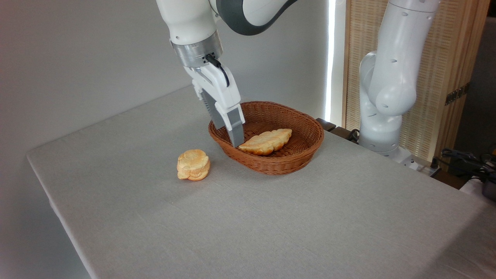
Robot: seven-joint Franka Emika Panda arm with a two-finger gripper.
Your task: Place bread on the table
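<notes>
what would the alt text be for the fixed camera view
A white robot arm holds its gripper above the left edge of a brown wicker basket, beside the left tip of a leaf-shaped golden bread lying inside. A round golden pastry sits left of the basket on the grey-clothed table.

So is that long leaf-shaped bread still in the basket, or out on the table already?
Still in. The bread lies on the floor of the wicker basket, inside its rim. The jaws of the gripper hover above its left end, not visibly holding it.
</notes>
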